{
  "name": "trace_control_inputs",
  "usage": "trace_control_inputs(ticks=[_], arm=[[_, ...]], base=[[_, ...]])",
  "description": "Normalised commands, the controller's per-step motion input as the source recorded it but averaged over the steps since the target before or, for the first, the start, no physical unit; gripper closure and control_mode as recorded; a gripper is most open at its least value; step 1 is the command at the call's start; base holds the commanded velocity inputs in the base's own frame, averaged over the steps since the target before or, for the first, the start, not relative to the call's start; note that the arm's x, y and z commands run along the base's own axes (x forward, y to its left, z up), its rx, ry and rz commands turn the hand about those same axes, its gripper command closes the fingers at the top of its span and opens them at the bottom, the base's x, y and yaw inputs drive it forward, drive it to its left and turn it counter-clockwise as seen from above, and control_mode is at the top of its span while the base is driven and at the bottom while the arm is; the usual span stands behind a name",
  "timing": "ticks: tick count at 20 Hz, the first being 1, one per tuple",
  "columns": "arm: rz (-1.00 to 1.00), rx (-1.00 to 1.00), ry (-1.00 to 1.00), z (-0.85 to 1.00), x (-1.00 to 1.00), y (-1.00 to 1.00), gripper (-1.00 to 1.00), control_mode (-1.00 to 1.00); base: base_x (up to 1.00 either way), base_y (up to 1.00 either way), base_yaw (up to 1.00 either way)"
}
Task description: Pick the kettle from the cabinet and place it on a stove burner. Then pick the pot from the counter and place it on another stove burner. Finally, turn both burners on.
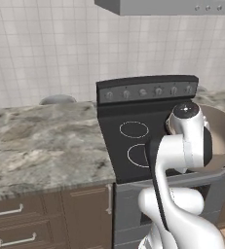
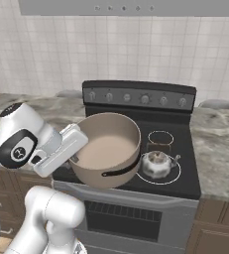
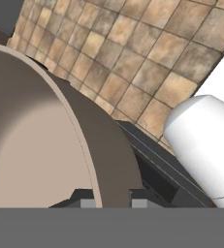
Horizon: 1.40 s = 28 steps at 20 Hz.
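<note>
Right base view shows you the two-finger gripper [image 2: 76, 158] nearly closed, its fingers pinching the near-left wall of the large round beige-tan metal pot [image 2: 108, 149], one inside and one outside (the hand view confirms this). That rim grip is why the pot hangs tilted over the near-left part of the black glass-top stove [image 2: 183, 181]. It hangs there because the small shiny silver kettle [image 2: 157, 163] already occupies the near-right burner, just beside it.

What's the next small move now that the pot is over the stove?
Probably lower the pot onto a free left-side burner. The gripper is shut on its wall, one finger on each side of the rim, holding it tilted over the stove's front left. The kettle already sits on the front right burner, so keep clear of it.
</note>
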Motion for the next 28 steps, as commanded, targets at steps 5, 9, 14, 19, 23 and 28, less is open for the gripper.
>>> trace_control_inputs(ticks=[5,9,14,19,23,28], arm=[[0.00,0.00,0.00,0.00,0.00,0.00,1.00,1.00],[0.00,0.00,0.00,0.00,0.00,0.00,1.00,1.00],[0.00,0.00,0.00,0.00,0.00,0.00,1.00,1.00],[0.00,0.00,0.00,0.00,0.00,0.00,1.00,1.00],[0.00,0.00,0.00,0.00,0.00,0.00,1.00,1.00],[0.00,0.00,0.00,0.00,0.00,0.00,1.00,1.00]], base=[[0.04,-0.38,0.00],[0.05,-0.33,0.00],[0.07,-0.29,0.00],[0.12,-0.29,0.00],[0.14,-0.36,0.00],[0.14,-0.34,0.00]])
